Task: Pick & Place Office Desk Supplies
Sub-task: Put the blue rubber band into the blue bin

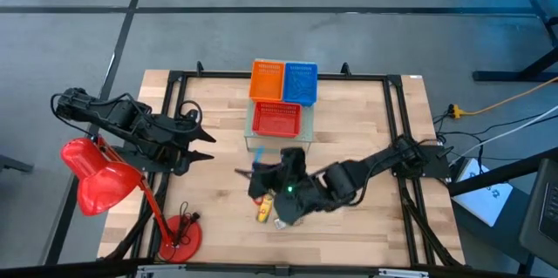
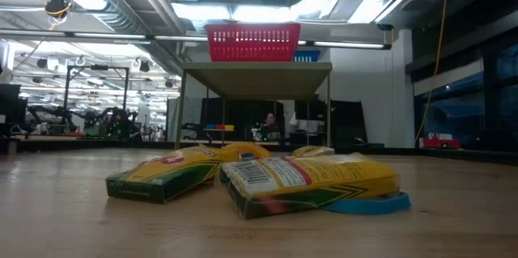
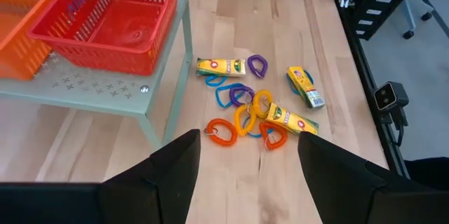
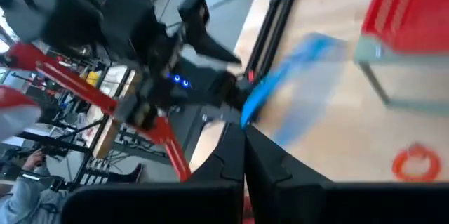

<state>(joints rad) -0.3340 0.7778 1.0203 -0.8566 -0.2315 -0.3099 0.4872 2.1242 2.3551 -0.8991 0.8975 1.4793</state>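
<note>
In front of the red basket (image 1: 276, 119), the right gripper (image 4: 244, 127) pinches a blue loop (image 4: 280, 83), while the left gripper (image 3: 247, 155) waits partly open.

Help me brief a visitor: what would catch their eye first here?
Likely the big red desk lamp at the table's left edge, beside the waiting left gripper. Next, the orange, blue and red baskets on a small stand at the back. In front of it, the right gripper has its fingers pinched on a blue loop above the scattered supplies.
</note>
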